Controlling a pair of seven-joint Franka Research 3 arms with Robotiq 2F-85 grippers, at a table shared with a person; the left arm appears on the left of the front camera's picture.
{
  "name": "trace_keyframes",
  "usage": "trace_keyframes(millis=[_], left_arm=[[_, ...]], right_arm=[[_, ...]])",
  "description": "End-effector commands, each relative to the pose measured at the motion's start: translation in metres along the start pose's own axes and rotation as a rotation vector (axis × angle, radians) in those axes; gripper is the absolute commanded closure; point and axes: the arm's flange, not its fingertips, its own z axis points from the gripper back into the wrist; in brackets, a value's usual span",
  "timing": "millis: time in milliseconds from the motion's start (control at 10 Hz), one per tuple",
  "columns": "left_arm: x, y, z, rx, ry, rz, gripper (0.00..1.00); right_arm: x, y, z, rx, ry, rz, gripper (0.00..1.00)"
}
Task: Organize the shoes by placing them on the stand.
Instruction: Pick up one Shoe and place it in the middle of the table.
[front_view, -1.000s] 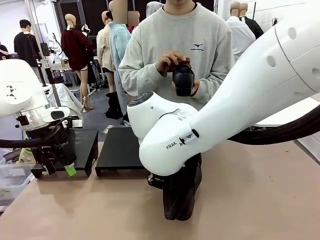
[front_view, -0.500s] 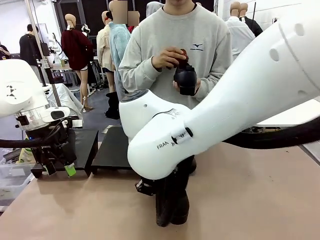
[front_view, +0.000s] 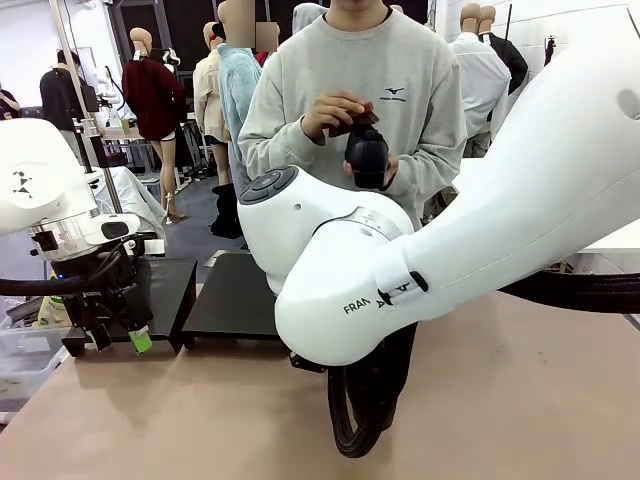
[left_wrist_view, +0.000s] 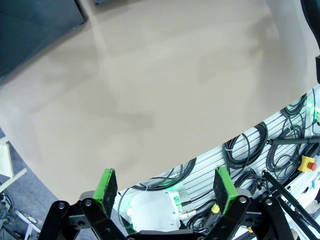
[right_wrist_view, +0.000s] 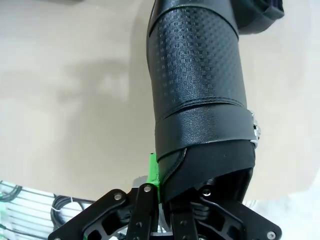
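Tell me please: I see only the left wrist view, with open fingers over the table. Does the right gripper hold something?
Observer: Yes. The right gripper is shut on the rim of a black shoe, which hangs toe-down under the arm.
Operator: Is there any other shoe in play?
Observer: Yes. The person at the far side holds a second shoe in both hands, at chest height.
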Motion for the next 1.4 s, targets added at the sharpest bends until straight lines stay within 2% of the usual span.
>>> trace_keyframes(millis=[0, 200, 700, 1000, 1200, 1300], left_arm=[[-0.001, -0.001, 0.001, -0.024, -0.001, 0.004, 0.0], [-0.001, -0.001, 0.001, -0.024, -0.001, 0.004, 0.0], [-0.001, -0.001, 0.001, -0.024, -0.001, 0.004, 0.0], [-0.001, -0.001, 0.001, -0.024, -0.001, 0.004, 0.0], [-0.001, -0.001, 0.001, -0.024, -0.001, 0.004, 0.0], [-0.001, -0.001, 0.001, -0.024, -0.001, 0.004, 0.0]], right_arm=[[-0.001, 0.003, -0.008, 0.006, 0.028, -0.054, 1.0], [0.0, 0.003, -0.029, 0.049, 0.089, -0.083, 1.0], [0.003, 0.008, -0.057, 0.07, 0.102, -0.135, 1.0], [0.005, 0.005, -0.059, 0.092, 0.109, -0.171, 0.44], [0.005, 0.0, -0.048, 0.091, 0.071, -0.191, 0.05], [0.005, -0.005, -0.037, 0.083, 0.042, -0.198, 0.0]])
